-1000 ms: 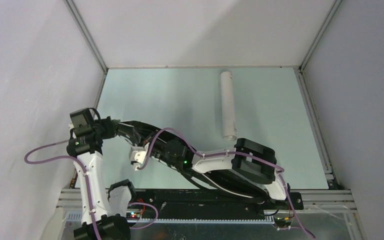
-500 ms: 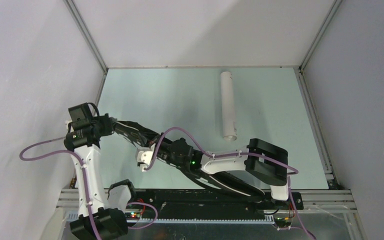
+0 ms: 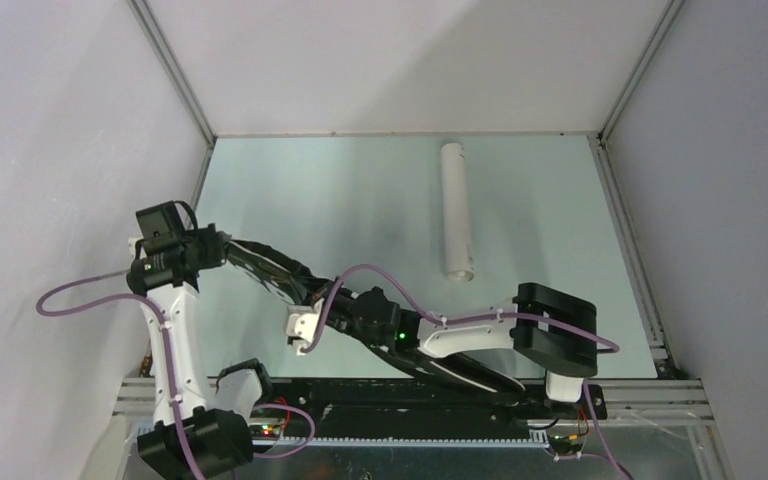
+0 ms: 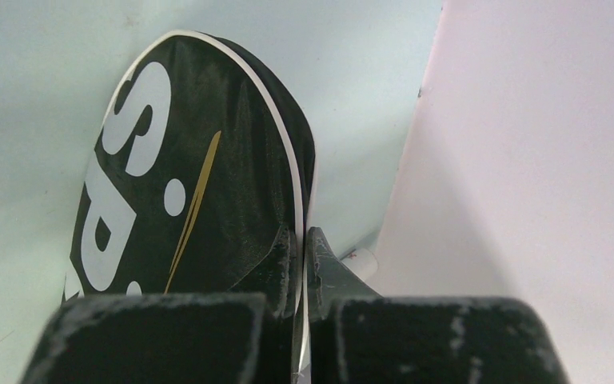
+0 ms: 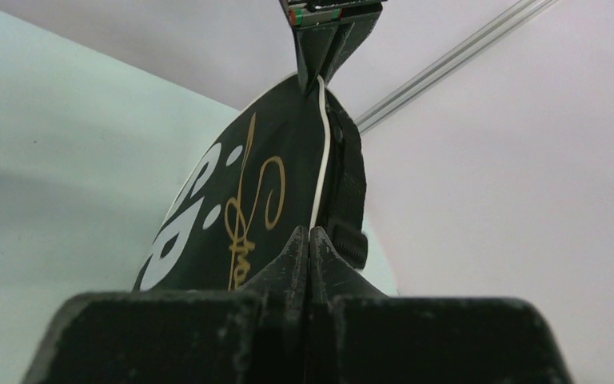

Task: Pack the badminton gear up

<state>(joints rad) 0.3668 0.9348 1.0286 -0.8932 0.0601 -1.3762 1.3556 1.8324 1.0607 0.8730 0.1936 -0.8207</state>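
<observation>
A pale green bench (image 3: pixel 360 190) sits boxed in by plain white walls (image 3: pixel 380 60) with metal rails at the corners. Toward the upper right of the overhead frame a long white tube (image 3: pixel 455 210) lies alone, well apart from both arms. At lower left the black bag (image 4: pixel 200 160) stretches edge-on between the arms. The left end effector (image 4: pixel 302 240) and right end effector (image 5: pixel 309 236) are each pinched tight on its white-piped rim. Its contents are hidden and its white lettering is cut off.
</observation>
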